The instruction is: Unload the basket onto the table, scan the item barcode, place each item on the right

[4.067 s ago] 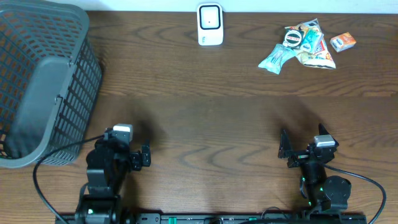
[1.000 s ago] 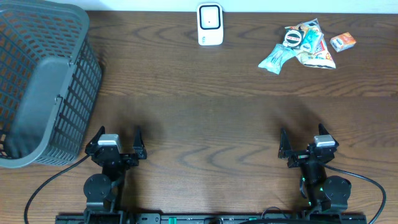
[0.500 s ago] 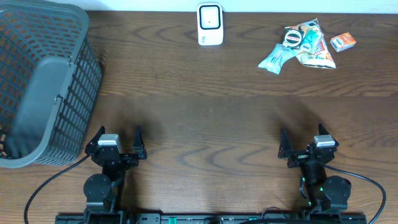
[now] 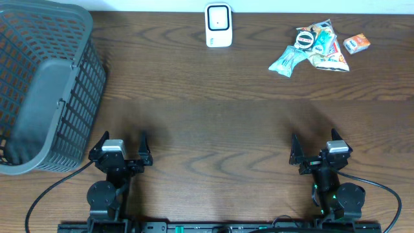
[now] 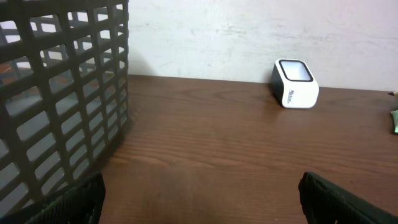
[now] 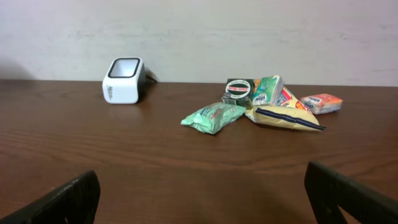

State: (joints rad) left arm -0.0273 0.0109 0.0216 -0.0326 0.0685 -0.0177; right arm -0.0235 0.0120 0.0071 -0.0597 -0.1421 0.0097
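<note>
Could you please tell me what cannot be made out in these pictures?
- Barcodes on the snack packets: too small in the overhead and right wrist views.
- The basket: cut off by the overhead view's left edge; the left wrist view shows only its mesh wall.
- The orange box: print too small to read.

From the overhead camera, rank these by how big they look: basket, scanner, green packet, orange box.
1. basket, by far the largest.
2. scanner.
3. green packet, close to the scanner in size, so that order is unsure.
4. orange box, clearly the smallest.
</note>
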